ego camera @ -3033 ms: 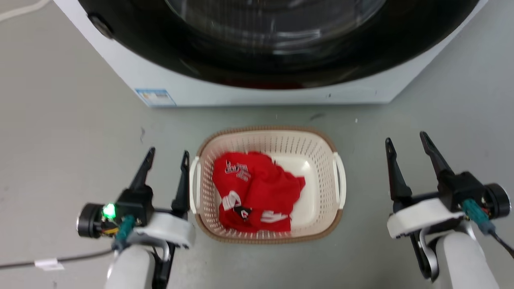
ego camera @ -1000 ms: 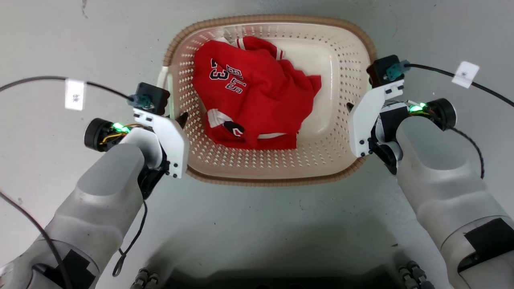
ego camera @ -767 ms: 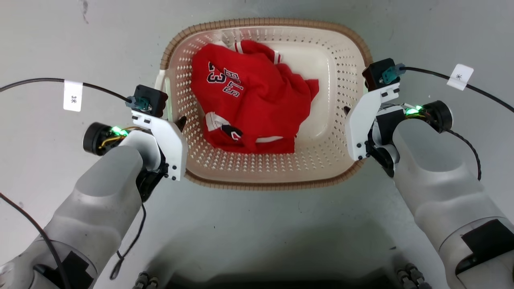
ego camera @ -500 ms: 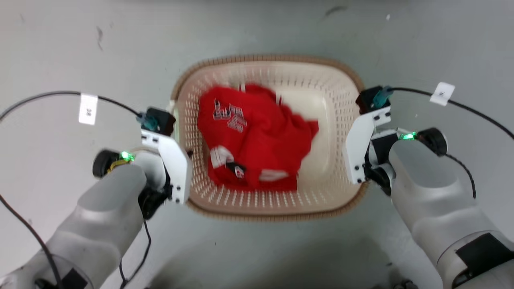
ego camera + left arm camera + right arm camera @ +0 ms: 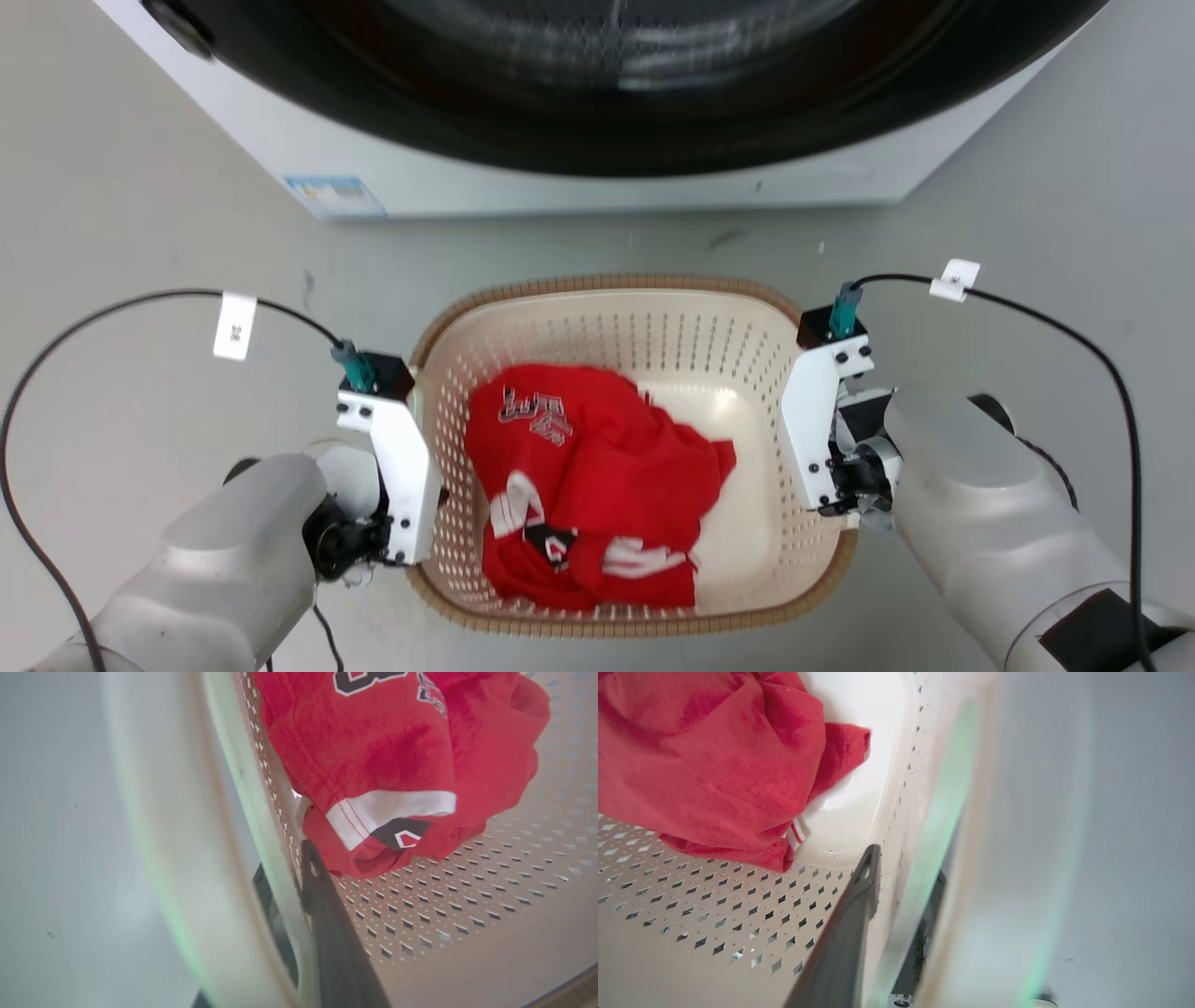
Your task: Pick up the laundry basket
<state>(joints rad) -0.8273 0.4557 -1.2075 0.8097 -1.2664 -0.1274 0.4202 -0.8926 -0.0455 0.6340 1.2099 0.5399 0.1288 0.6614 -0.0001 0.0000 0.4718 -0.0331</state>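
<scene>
— What stood across the top of the head view?
— A white washing machine [image 5: 579,191] with a dark round door.
— And below it?
— The cream-white perforated plastic laundry basket [image 5: 607,282] with a brown woven-look rim sat at lower centre, holding a crumpled red jersey [image 5: 588,485].
— The grippers?
— The left gripper [image 5: 286,877] was clamped on the left wall and the right gripper [image 5: 908,868] on the right wall, each with one dark finger inside and one outside.

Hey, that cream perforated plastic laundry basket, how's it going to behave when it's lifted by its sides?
Probably light: the cream-white perforated plastic laundry basket holds a single crumpled red jersey. Its thin holed walls may flex where the left claw and right claw pinch them. The jersey lies left of centre, so a slight tilt seems possible.
</scene>
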